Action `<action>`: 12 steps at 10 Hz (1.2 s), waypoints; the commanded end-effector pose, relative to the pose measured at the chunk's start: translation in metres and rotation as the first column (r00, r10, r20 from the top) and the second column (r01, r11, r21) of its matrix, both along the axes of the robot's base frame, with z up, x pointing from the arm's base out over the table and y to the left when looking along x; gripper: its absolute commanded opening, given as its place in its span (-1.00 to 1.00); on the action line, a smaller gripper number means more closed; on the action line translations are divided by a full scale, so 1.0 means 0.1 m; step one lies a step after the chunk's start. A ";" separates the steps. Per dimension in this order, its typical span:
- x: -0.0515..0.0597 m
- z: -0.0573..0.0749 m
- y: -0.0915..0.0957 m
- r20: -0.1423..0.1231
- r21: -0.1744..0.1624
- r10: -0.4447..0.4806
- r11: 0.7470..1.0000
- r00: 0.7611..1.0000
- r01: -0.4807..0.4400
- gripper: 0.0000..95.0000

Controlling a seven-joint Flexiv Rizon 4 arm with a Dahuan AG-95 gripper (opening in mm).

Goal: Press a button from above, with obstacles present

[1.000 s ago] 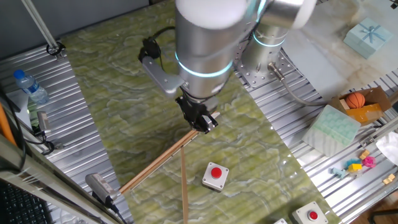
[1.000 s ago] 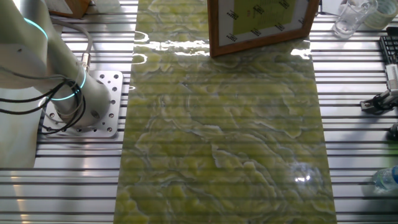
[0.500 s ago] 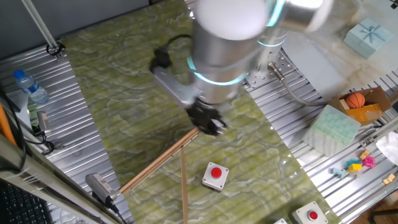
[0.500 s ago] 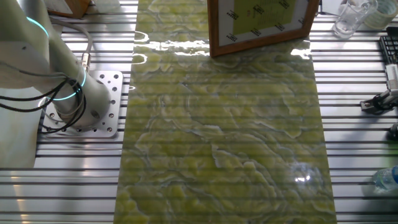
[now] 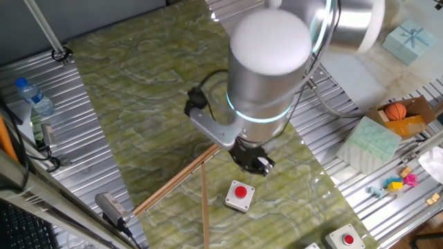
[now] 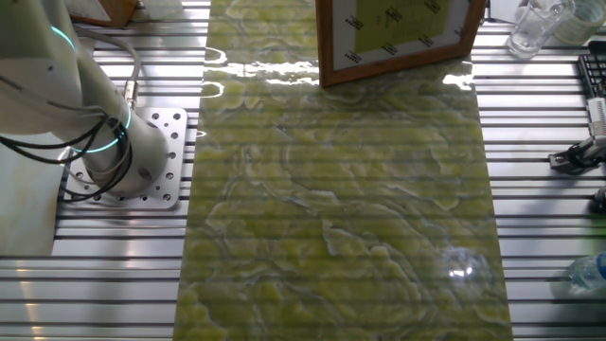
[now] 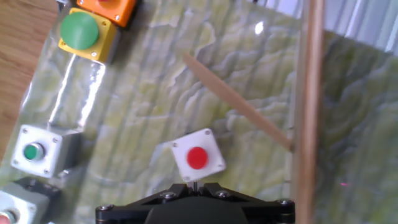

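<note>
The button (image 5: 240,192) is red, set in a small light grey box (image 5: 239,199) on the green marbled mat, near the front. My gripper (image 5: 255,163) hangs just behind and above it, a little to the right. In the hand view the button (image 7: 197,157) lies just ahead of my gripper (image 7: 194,185), whose fingertips are shut together and hold nothing. The top edge and support leg of a standing wooden picture frame show left of the box: one slanted (image 5: 176,178), one pointing to the front edge (image 5: 205,207). In the hand view they show to the right, one upright (image 7: 309,93) and one slanted (image 7: 239,102).
A second grey red-button box (image 5: 346,238) sits at the front right. The hand view shows a green button on a yellow box (image 7: 81,31) and a grey box with a green button (image 7: 34,151). A bottle (image 5: 31,95) stands left; the wooden frame (image 6: 398,38) stands on the mat.
The arm has swung right and toward the front, carrying the gripper from above the frame to just behind the button box. The frame and box have not moved.
</note>
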State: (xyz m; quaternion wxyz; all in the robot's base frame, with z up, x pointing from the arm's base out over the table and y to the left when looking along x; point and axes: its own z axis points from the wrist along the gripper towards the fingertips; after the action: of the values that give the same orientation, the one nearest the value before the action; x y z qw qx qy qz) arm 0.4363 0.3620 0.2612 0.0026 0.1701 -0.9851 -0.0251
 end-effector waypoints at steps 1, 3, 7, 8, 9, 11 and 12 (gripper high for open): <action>-0.06 -0.17 0.14 0.014 -0.031 -0.045 0.999 0.999 0.045 -1.00; -0.09 -0.28 0.22 0.012 -0.041 -0.053 0.998 0.999 0.054 -1.00; -0.09 -0.34 0.21 0.011 -0.040 -0.074 0.996 0.997 0.075 -1.00; -0.09 -0.34 0.21 -0.008 -0.050 -0.080 0.996 0.997 0.080 -1.00; -0.09 -0.34 0.21 -0.019 -0.064 -0.083 0.995 0.996 0.081 -1.00; -0.09 -0.34 0.21 -0.014 -0.076 -0.065 0.995 0.998 0.063 -1.00; -0.09 -0.35 0.20 -0.011 -0.076 -0.064 0.995 0.998 0.063 -1.00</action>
State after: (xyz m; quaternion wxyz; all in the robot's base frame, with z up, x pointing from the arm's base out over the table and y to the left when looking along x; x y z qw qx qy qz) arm 0.4298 0.3855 0.2239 0.0310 0.1361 -0.9900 0.0190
